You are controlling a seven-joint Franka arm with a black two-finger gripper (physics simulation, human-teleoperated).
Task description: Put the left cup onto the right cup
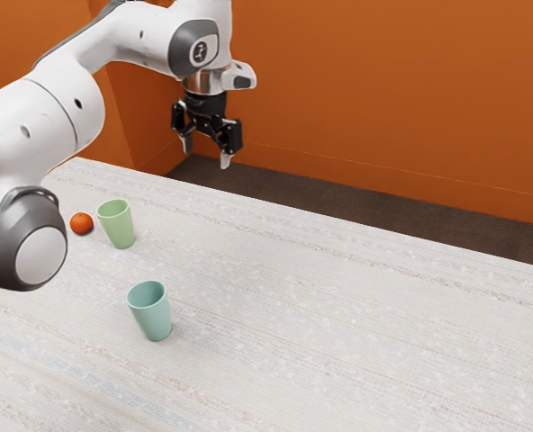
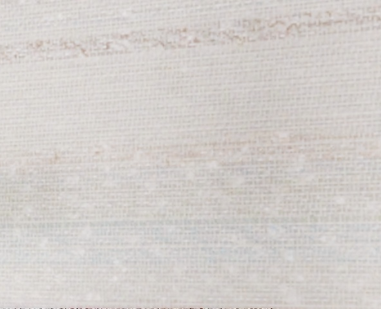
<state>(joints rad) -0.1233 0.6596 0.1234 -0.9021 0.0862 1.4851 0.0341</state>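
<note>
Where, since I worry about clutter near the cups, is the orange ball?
In the exterior view the orange ball lies on the table near that view's left edge, close beside the light green cup, on its left.

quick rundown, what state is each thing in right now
gripper: open, empty, raised above the table
green cup: upright on the table, beside the ball
teal cup: upright on the table, nothing stacked on it
ball: resting on the table by the green cup

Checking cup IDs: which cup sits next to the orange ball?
The light green cup, right beside the orange ball. The teal cup stands apart, nearer the camera.
</note>
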